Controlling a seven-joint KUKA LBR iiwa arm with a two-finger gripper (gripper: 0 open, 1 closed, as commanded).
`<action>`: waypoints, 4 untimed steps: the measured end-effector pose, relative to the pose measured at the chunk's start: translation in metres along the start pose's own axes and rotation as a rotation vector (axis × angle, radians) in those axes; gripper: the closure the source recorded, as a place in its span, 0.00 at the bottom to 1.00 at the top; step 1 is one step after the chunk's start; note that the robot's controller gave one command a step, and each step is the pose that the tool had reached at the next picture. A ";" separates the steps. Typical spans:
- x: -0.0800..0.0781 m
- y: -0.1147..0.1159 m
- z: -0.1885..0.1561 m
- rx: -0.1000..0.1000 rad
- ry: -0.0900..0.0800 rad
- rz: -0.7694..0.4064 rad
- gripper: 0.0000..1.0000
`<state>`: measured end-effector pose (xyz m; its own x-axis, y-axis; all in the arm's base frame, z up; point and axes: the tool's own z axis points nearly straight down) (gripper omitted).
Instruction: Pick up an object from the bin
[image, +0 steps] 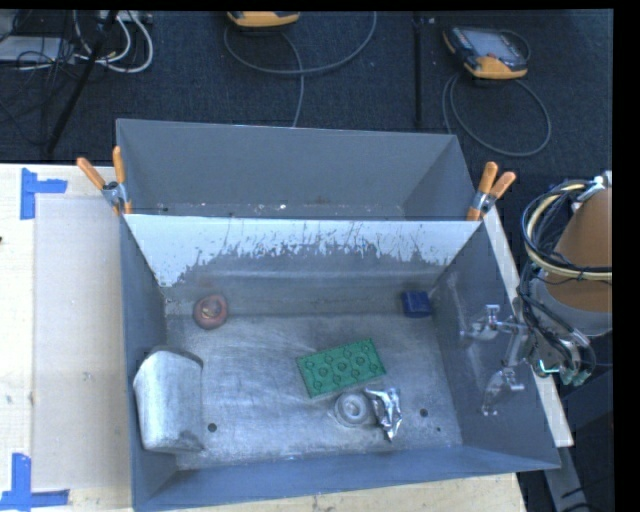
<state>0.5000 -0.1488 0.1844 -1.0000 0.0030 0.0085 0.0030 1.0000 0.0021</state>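
Observation:
My gripper hangs over the bin's sloping right wall, open, its two metal fingers apart with nothing between them. The nearest thing is a small dark blue block at the back right of the floor, left of the gripper. A crumpled silvery piece lies at the front, touching a small clear ring on its left. Just behind those two, a green studded plate lies flat in the middle of the floor.
A pale grey roll stands in the front left corner. A small pinkish round thing sits at the back left. The arm with its cables stands outside the right rim.

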 end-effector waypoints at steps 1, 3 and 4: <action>-0.011 0.070 0.115 0.003 -0.010 -0.160 0.00; -0.009 0.158 0.111 0.004 -0.004 -0.373 1.00; -0.036 0.136 -0.037 0.007 -0.016 -0.566 1.00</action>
